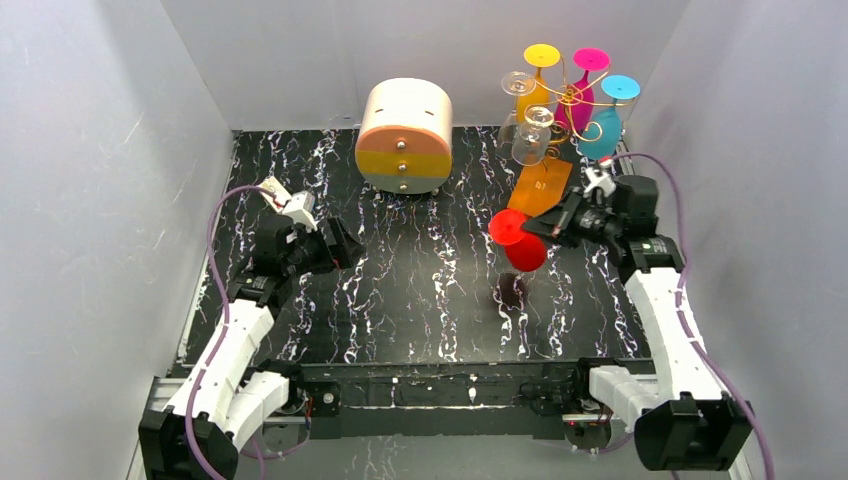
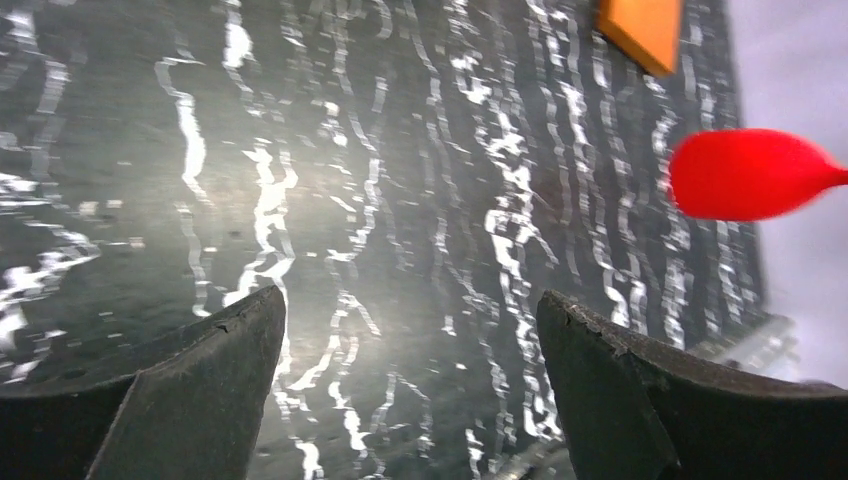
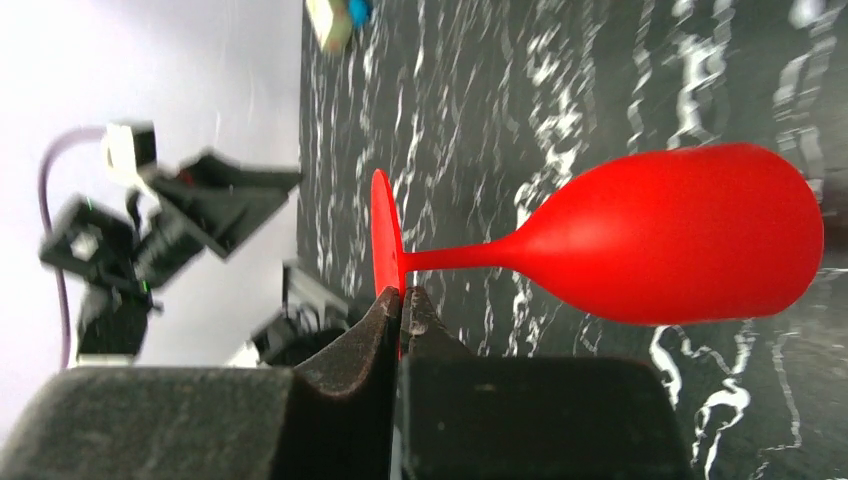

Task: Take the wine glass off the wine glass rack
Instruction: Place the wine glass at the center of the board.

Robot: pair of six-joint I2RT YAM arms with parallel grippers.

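The gold wire wine glass rack (image 1: 572, 95) stands at the back right on an orange-brown wooden base (image 1: 540, 186), with yellow, pink, blue and clear glasses hanging from it. My right gripper (image 1: 548, 228) is shut on the foot rim of a red wine glass (image 1: 520, 240) and holds it off the rack, above the table. In the right wrist view the glass (image 3: 680, 235) lies sideways, its foot (image 3: 383, 235) pinched between the fingertips. My left gripper (image 1: 345, 243) is open and empty at mid-left; its view shows the red glass (image 2: 745, 175) at the right.
A round cream-and-orange drawer box (image 1: 404, 137) stands at the back centre. White walls close in on left, back and right. The black marbled table (image 1: 420, 290) lies between the arms. A corner of the wooden base (image 2: 642, 30) shows in the left wrist view.
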